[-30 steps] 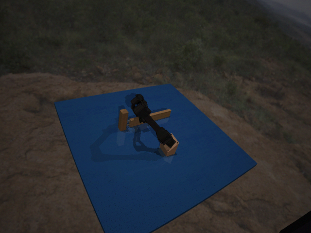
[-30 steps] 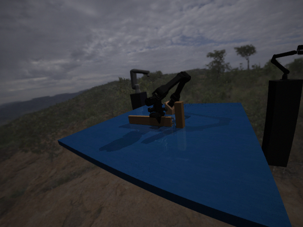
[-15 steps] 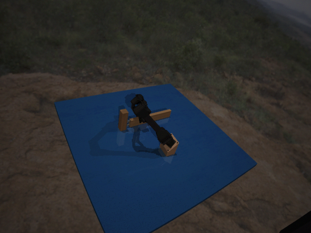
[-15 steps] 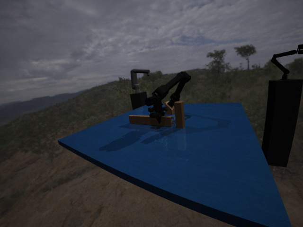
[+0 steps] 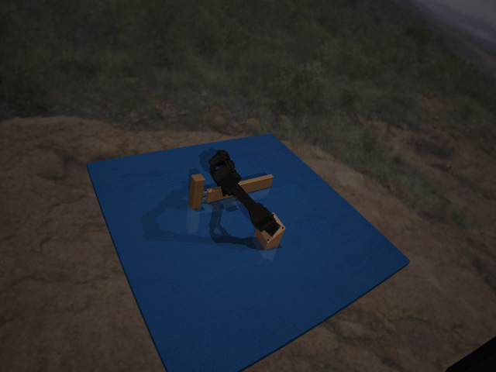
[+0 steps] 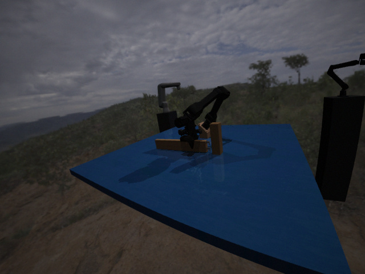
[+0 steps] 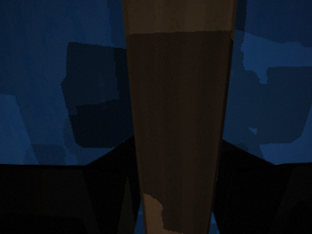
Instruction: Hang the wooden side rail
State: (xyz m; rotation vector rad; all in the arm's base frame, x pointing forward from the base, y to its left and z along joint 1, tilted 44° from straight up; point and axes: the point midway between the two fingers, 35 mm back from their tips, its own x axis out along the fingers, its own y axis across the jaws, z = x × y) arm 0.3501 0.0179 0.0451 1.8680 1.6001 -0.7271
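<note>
The wooden side rail (image 5: 258,183) (image 6: 167,144) (image 7: 177,93) lies lengthwise toward the post, roughly level and close above the table. Whether its far end touches the table is hard to tell. My gripper (image 5: 227,192) (image 6: 190,144) (image 7: 172,135) is shut on the rail near its hook end, one finger on each side. The upright headboard post (image 5: 196,193) (image 6: 216,138) stands just beyond that end. The steel hooks (image 5: 204,195) (image 6: 209,142) show in the narrow gap between rail and post. The slot and pins are hidden, so whether the hook tips are inside cannot be seen.
The blue table (image 5: 248,296) (image 6: 250,188) carries my arm's wooden base block (image 5: 269,240) (image 6: 203,135), off to one side of the rail. My arm reaches over the rail. Other arms on dark pedestals (image 6: 339,147) (image 6: 167,121) stand beyond the table.
</note>
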